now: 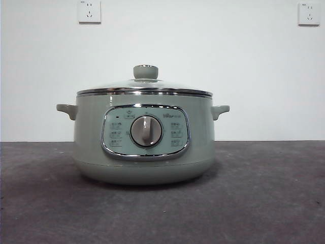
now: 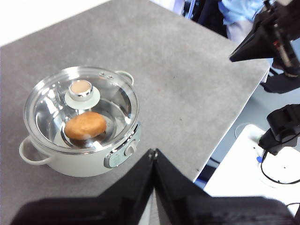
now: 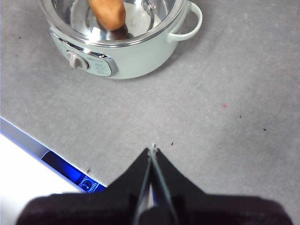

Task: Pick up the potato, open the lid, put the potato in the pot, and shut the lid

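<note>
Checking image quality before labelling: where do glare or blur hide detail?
Front view: evenly lit, panel text on the pot too small to read. Left wrist view: lid shows reflections, yet the potato stays visible. Right wrist view: lower left corner blown out white.

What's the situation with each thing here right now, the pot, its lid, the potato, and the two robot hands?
pot: upright on the grey table, potato inside.
lid: closed, seated on the pot's rim.
potato: lying on the pot's floor, seen through the glass.
left hand: shut, holding nothing, raised clear of the pot.
right hand: shut, holding nothing, over bare table beside the pot.
</note>
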Action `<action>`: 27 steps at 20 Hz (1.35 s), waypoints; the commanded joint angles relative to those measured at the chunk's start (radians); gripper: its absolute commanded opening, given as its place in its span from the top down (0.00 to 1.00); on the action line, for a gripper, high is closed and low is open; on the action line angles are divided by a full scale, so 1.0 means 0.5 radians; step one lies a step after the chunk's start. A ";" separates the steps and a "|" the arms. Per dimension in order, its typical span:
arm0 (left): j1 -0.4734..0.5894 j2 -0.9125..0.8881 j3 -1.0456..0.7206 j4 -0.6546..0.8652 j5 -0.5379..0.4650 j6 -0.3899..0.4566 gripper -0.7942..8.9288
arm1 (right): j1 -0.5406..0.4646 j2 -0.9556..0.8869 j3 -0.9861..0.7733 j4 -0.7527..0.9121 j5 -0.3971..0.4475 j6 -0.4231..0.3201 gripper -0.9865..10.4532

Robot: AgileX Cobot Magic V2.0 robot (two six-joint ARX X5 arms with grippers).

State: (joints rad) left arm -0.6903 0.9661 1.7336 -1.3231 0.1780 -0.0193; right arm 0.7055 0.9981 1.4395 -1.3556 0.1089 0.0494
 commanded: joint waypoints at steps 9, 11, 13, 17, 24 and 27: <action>0.546 -0.121 -0.604 0.607 -0.073 0.360 0.92 | 0.002 0.002 -0.013 -0.045 0.076 0.021 0.93; 0.712 -0.421 -1.165 1.128 -0.082 0.267 0.92 | 0.002 0.002 -0.013 -0.045 0.076 0.021 0.93; 0.883 -0.720 -1.740 1.600 -0.096 0.199 0.92 | 0.002 0.002 -0.013 -0.045 0.076 0.021 0.93; 1.093 -1.258 -2.731 2.283 -0.046 0.195 0.92 | 0.002 0.002 -0.013 -0.045 0.076 0.021 0.93; 1.265 -1.769 -3.388 2.394 -0.051 -0.012 0.92 | 0.002 0.002 -0.013 -0.045 0.076 0.021 0.93; 1.292 -1.927 -3.451 2.338 -0.048 -0.011 0.92 | 0.002 0.002 -0.013 -0.045 0.076 0.021 0.93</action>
State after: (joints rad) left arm -0.0475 0.0078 0.0181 -0.1612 0.1493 -0.0139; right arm 0.7055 0.9981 1.4395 -1.3556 0.1436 0.0528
